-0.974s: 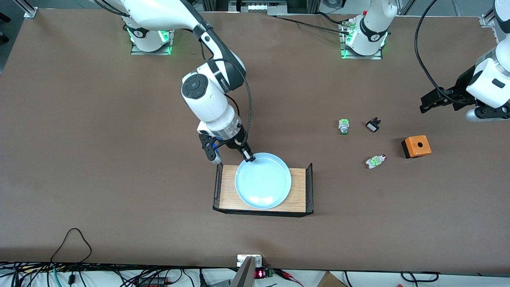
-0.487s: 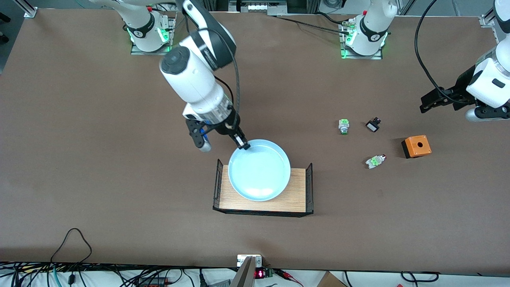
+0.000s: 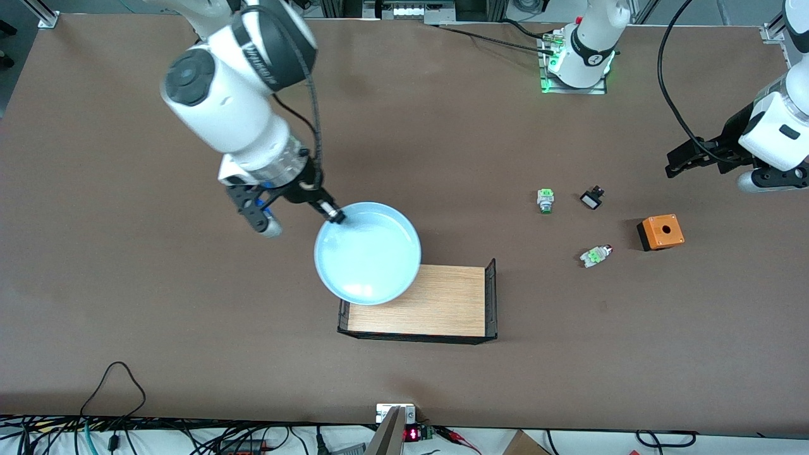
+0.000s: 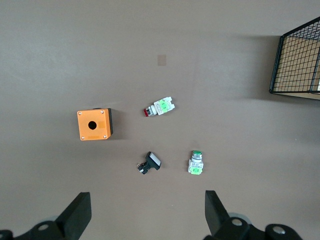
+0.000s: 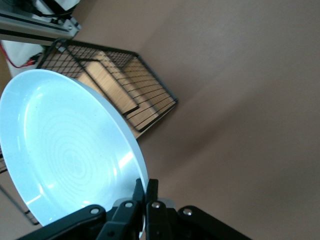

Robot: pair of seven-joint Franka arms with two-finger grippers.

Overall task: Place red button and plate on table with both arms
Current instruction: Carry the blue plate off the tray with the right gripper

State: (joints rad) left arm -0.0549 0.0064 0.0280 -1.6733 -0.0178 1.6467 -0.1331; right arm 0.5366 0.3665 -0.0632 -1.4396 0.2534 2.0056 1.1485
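Brown table (image 3: 126,284) across the whole front frame. Next in size, the pale blue plate (image 3: 368,253) at centre frame, lifted and tilted, overlapping the upper left corner of the light-wood shelf (image 3: 436,303) with black mesh ends at lower centre. Nothing resting on the shelf's wood top. Right gripper (image 3: 335,216), reaching down from the top left of the frame, clamped tight on the plate's upper left rim. Left gripper (image 3: 679,161) at the far right edge, hovering over bare table, arm waiting.

Seen only from the right wrist: faint concentric rings on the plate (image 5: 65,155), its rim pinched between the two black fingertips (image 5: 145,192) at bottom centre, the shelf's mesh end (image 5: 135,95) in the upper left.

Seen only from the left wrist: that claw's fingers (image 4: 75,217) spread wide apart along the bottom edge, nothing between them.

Smaller things, right of centre in the front frame: orange box (image 3: 660,232) with one round hole, nothing in it; red button (image 3: 595,255) lying on the table, lower left of the box; grey-white button with green end (image 3: 545,200); black switch (image 3: 591,198).
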